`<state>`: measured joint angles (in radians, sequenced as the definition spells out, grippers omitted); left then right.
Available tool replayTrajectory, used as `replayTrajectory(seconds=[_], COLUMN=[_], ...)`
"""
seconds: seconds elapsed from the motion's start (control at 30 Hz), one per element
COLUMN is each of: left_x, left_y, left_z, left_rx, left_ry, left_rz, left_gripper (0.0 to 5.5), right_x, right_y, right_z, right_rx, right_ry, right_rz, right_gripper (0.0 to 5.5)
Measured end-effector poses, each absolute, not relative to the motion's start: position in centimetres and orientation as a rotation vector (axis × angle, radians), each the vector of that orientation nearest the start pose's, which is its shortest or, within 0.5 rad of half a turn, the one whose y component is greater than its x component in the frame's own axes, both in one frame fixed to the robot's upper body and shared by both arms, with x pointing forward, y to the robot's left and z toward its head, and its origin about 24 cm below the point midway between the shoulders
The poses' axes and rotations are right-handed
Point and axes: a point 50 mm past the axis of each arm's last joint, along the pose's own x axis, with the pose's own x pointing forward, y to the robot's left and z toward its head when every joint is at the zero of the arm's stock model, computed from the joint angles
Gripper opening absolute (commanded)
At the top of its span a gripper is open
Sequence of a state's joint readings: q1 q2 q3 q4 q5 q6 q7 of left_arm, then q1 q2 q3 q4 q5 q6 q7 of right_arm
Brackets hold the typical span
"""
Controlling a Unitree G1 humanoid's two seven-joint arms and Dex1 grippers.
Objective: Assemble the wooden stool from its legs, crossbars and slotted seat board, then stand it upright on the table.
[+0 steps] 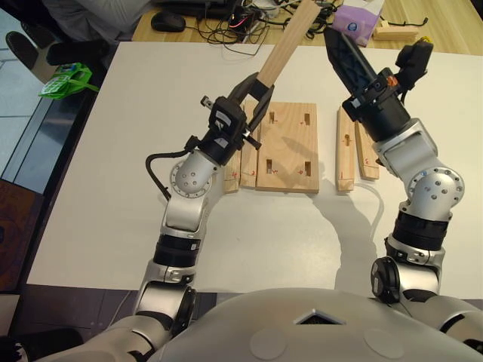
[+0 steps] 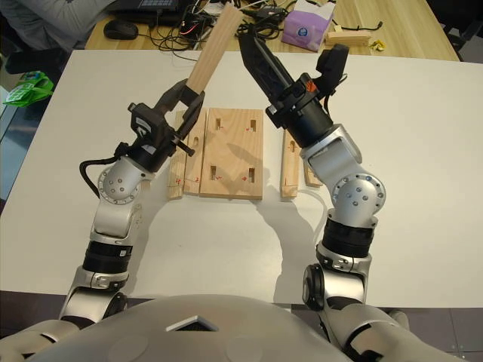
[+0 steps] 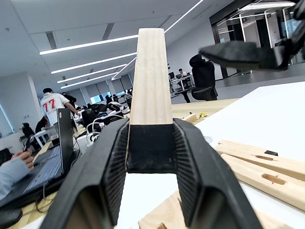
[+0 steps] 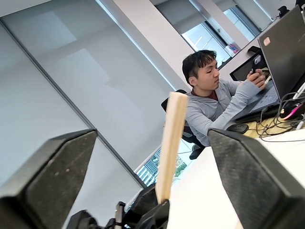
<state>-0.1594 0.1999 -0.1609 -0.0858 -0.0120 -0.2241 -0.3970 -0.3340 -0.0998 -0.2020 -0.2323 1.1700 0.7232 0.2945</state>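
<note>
- Left eye view first: you have the slotted seat board (image 1: 287,147) lying flat on the white table (image 1: 113,188), and every place below is given from that board.
- Well to the board's left, off the table's edge, lies a green packet (image 1: 66,79).
- Just beside the board's left edge lie two wooden bars (image 1: 232,172), side by side and flat on the table; the inner one touches the board or nearly so, and you cannot tell which from the pictures.
- Your left gripper (image 1: 258,89) hangs above the board's far left corner. Its two fingers are clamped on the lower end of a wooden leg (image 1: 290,41).
- That leg is off the table and tilted, its free end pointing up and away past the board's far edge.
- Count four slots (image 1: 270,163) in the board, one near each corner.
- Your right gripper (image 1: 341,49) is raised above the board's far right side, close to the held leg's upper end but apart from it. Its right wrist view shows the fingers (image 4: 52,176) spread wide with the held leg visible between them.
- Just right of the board lie two more bars (image 1: 346,151), flat and close together.
- Your count: one board, five long wooden pieces.
</note>
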Motion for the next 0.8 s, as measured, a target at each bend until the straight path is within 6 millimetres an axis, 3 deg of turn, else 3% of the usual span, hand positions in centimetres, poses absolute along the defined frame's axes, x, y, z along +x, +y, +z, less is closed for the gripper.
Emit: replayTrajectory(seconds=[0.17, 0.8], left_x=[26.2, 25.5], left_y=[10.6, 9.1], left_z=[11.7, 11.4], left_rx=[0.277, 0.210], left_ry=[-0.462, -0.485], left_rz=[-0.639, -0.808], left_gripper=[1.30, 1.30], right_x=[28.0, 28.1], right_y=[-12.6, -12.5], right_z=[16.5, 16.3], right_rx=[0.917, 0.950], right_ry=[-0.072, -0.047], right_rz=[0.844, 0.867], right_gripper=[4.28, 1.06])
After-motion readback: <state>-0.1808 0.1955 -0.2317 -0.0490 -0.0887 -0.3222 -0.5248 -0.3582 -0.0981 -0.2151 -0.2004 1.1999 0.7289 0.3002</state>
